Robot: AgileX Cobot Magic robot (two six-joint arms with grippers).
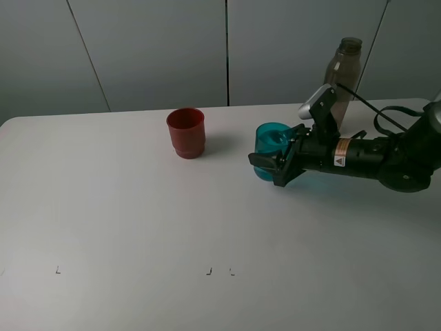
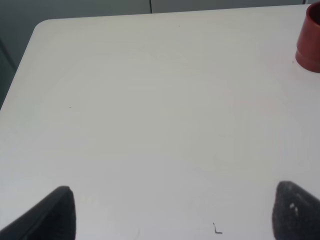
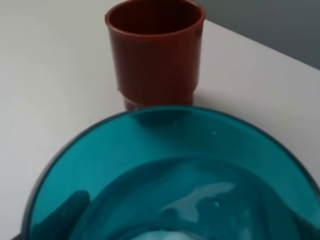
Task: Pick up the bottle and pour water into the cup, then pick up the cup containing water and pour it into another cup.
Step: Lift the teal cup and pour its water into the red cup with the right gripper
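Right gripper (image 1: 269,170) was clamped low around the teal cup (image 1: 271,141), right of centre in the high view, with the red cup (image 1: 186,132) well apart to its left. It's smooth thin plastic, apparently with water inside, so probably light, slippery and squashable. I'd hold mid-wall, gently. Left gripper (image 2: 175,212) sat spread wide, holding nothing.
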